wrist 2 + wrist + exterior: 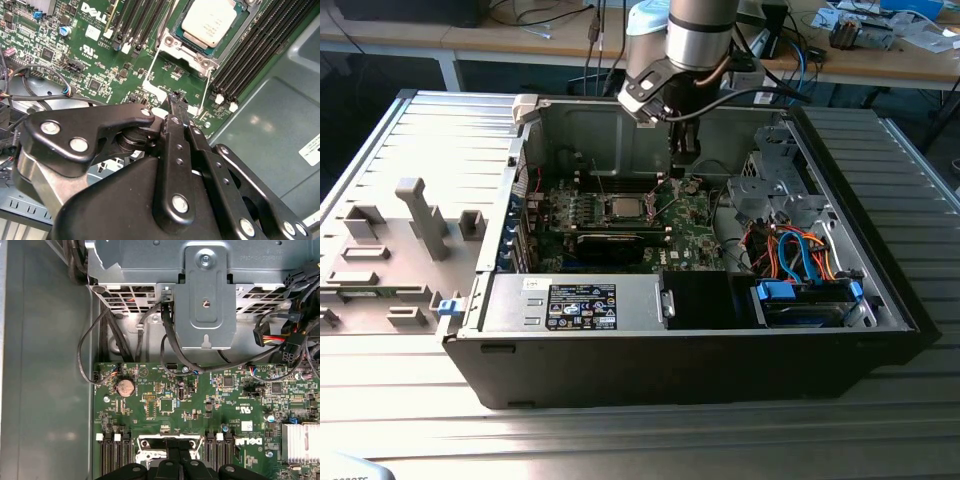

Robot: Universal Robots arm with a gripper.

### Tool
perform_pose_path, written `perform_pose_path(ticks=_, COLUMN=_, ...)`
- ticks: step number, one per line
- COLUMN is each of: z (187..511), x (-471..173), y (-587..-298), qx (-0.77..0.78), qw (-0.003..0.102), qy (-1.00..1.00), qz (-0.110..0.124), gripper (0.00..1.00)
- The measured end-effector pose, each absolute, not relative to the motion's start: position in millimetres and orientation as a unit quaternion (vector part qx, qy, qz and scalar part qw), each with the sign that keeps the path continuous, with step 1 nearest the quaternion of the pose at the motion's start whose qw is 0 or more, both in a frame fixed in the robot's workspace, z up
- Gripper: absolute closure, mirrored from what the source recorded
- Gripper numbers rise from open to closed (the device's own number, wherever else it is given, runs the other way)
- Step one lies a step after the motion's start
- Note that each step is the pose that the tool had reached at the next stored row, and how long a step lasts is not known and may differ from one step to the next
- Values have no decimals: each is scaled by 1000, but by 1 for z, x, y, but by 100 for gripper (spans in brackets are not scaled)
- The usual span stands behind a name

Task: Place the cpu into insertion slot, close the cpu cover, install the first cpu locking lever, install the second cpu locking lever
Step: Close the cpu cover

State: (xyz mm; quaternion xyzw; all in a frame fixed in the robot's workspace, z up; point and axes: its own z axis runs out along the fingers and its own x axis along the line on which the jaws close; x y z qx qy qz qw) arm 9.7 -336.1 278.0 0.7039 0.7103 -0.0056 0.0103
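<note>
The cpu point(207, 20) sits socketed. The clenched claw point(172, 99) hovers beside a thin locking lever point(203, 95), likely stiff and springy, best pressed near its tip.

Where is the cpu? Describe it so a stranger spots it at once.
Inside the open case, find the green board. Near its middle sits the cpu: the lone flat, pale silver square between long black slots.
</note>
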Motion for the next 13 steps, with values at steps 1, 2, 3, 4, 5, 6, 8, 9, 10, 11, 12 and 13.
perform_pose_path(ticks=1, z=278, x=10, y=-336, qx=704, qw=10, qy=710, qz=-6, gripper=89)
perform_pose_path(ticks=2, z=278, x=10, y=-336, qx=704, qw=10, qy=710, qz=-6, gripper=89)
perform_pose_path(ticks=3, z=278, x=10, y=-336, qx=704, qw=10, qy=710, qz=-6, gripper=89)
perform_pose_path(ticks=4, z=278, x=10, y=-336, qx=704, qw=10, qy=710, qz=-6, gripper=89)
perform_pose_path(ticks=5, z=277, x=10, y=-336, qx=704, qw=10, qy=710, qz=-6, gripper=89)
perform_pose_path(ticks=6, z=277, x=10, y=-336, qx=704, qw=10, qy=710, qz=-6, gripper=89)
perform_pose_path(ticks=8, z=277, x=11, y=-336, qx=704, qw=10, qy=710, qz=-6, gripper=89)
perform_pose_path(ticks=9, z=277, x=11, y=-336, qx=704, qw=10, qy=710, qz=-6, gripper=89)
perform_pose_path(ticks=10, z=277, x=11, y=-336, qx=704, qw=10, qy=710, qz=-6, gripper=89)
perform_pose_path(ticks=11, z=277, x=11, y=-336, qx=704, qw=10, qy=710, qz=-6, gripper=89)
perform_pose_path(ticks=12, z=276, x=12, y=-336, qx=704, qw=10, qy=710, qz=-6, gripper=89)
perform_pose_path(ticks=13, z=276, x=12, y=-336, qx=704, qw=10, qy=710, qz=-6, gripper=89)
